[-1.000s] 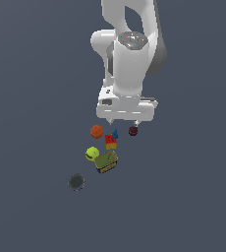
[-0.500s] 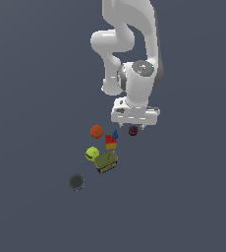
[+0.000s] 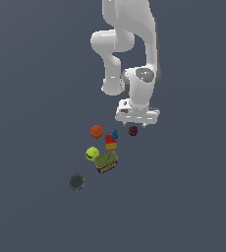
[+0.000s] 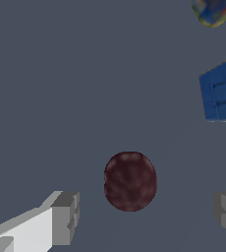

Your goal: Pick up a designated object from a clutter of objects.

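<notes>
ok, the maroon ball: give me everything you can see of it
The maroon ball is small, round and very dark red, almost black, with a mottled matte surface. It rests on the grey floor, apart from the other items; the blue block is its nearest neighbour and does not touch it. In the exterior view it sits at the clutter's right edge, just below the pincer. In the wrist view it lies between the open fingertips, untouched.

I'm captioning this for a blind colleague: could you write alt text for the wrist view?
A small dark maroon ball lies on a plain grey floor between the two open grey fingers of the gripper, neither touching it. A blue block and part of a multicoloured object sit at the frame's edge, beyond the ball.
</notes>
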Controlling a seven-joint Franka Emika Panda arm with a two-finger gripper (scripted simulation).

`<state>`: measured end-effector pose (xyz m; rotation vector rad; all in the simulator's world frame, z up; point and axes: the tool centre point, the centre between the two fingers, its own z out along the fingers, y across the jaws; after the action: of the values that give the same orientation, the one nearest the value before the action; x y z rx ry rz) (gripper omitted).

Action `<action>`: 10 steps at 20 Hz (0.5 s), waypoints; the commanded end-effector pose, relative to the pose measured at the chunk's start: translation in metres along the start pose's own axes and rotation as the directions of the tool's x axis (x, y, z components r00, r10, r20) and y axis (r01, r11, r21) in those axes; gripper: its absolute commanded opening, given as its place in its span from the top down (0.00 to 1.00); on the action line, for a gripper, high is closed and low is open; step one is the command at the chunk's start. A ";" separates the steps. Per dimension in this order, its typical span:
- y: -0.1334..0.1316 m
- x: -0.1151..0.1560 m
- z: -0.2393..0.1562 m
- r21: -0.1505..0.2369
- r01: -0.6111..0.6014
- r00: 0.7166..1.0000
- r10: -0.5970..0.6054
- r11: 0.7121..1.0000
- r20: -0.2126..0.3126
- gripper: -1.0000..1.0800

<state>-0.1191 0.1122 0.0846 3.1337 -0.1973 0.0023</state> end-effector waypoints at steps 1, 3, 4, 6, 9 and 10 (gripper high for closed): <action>-0.002 -0.006 0.004 0.001 -0.002 1.000 0.002 1.000 0.001 0.04; -0.002 -0.007 0.006 0.002 -0.003 1.000 0.003 1.000 0.002 0.04; -0.002 -0.008 0.006 0.002 -0.003 1.000 0.003 1.000 0.002 0.04; -0.002 -0.007 0.005 0.001 -0.002 1.000 0.002 1.000 0.002 0.04; -0.002 -0.007 0.009 0.001 -0.002 1.000 0.002 1.000 0.002 0.04; -0.002 -0.007 0.011 0.001 -0.002 1.000 0.002 1.000 0.002 0.04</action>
<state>-0.1256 0.1149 0.0763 3.1348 -0.2005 0.0001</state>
